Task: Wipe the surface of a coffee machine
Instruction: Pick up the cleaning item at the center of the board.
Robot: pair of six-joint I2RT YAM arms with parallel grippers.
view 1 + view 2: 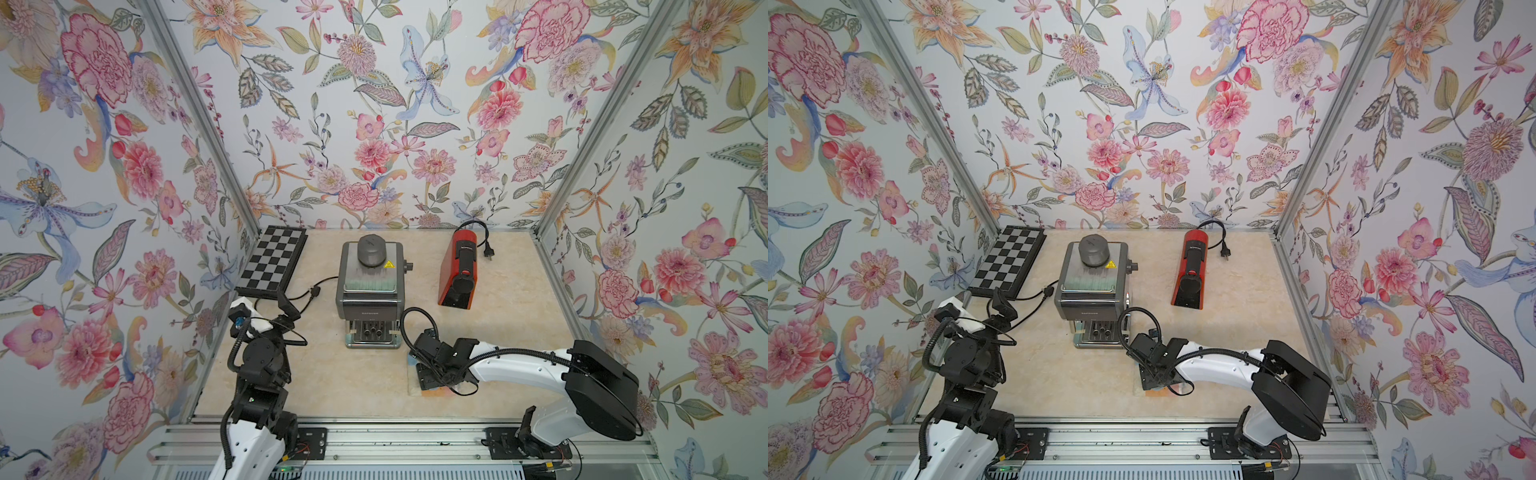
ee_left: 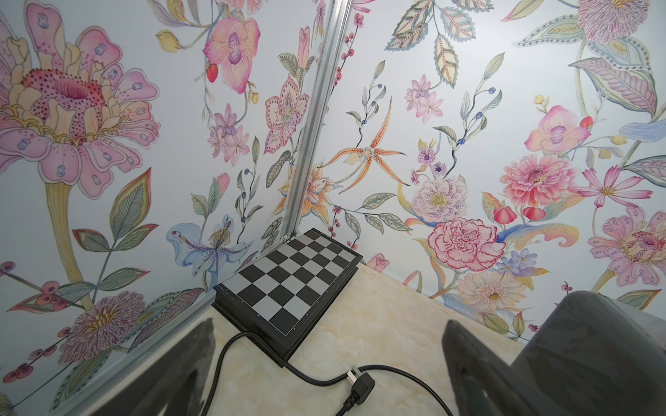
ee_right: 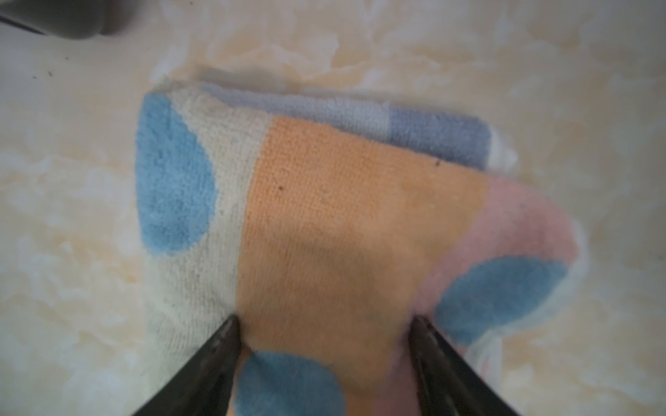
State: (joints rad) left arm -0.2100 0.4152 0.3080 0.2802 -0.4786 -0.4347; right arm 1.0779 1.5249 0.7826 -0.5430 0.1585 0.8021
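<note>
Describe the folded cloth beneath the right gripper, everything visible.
Folded terry cloth in cream, orange and pink bands with blue dots, with a pale blue-grey layer showing beneath. It lies on the cream marble-look tabletop. The fingers of the right gripper straddle the orange band, tips on the fabric; whether they actually grip it is unclear.
</note>
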